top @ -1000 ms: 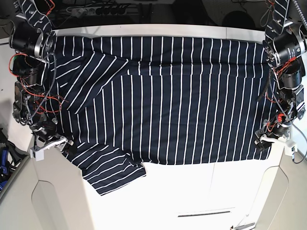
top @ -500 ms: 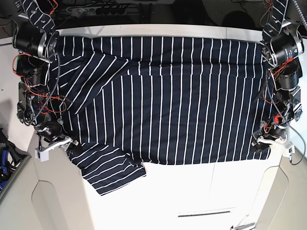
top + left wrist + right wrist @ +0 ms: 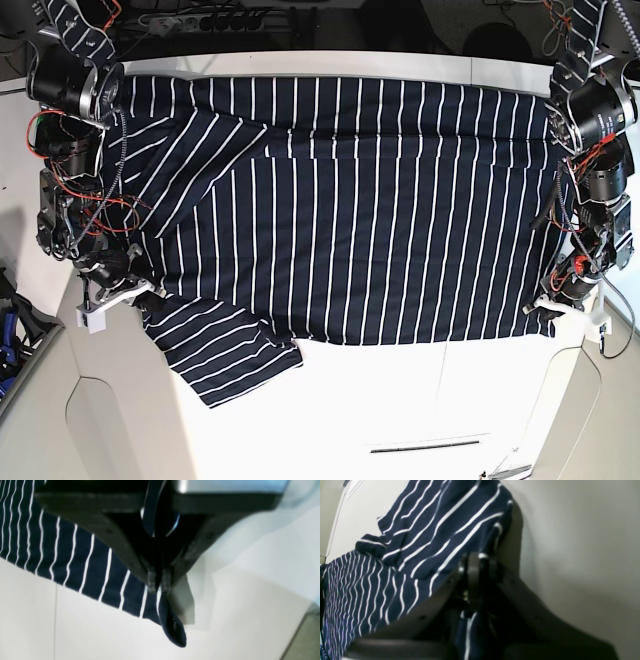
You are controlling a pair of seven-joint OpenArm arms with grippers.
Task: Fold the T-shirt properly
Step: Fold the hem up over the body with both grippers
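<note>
The dark navy T-shirt (image 3: pixel 340 210) with thin white stripes lies spread across the white table (image 3: pixel 400 400), one sleeve folded out at the near left (image 3: pixel 225 350). My left gripper (image 3: pixel 548 306) is shut on the shirt's near right corner; in the left wrist view its fingertips (image 3: pixel 151 578) pinch the hem (image 3: pixel 172 627) just above the table. My right gripper (image 3: pixel 143 296) is shut on the shirt's left edge by the sleeve; in the right wrist view the jaws pinch striped cloth (image 3: pixel 440 532).
Both arms stand at the table's left (image 3: pixel 70 150) and right (image 3: pixel 595 140) edges with loose red wiring. A thin slot (image 3: pixel 425 446) marks the table's near part.
Both grippers have moved a little along the table and closed on the cloth; the near hem corners have shifted slightly. The shirt otherwise lies as before.
</note>
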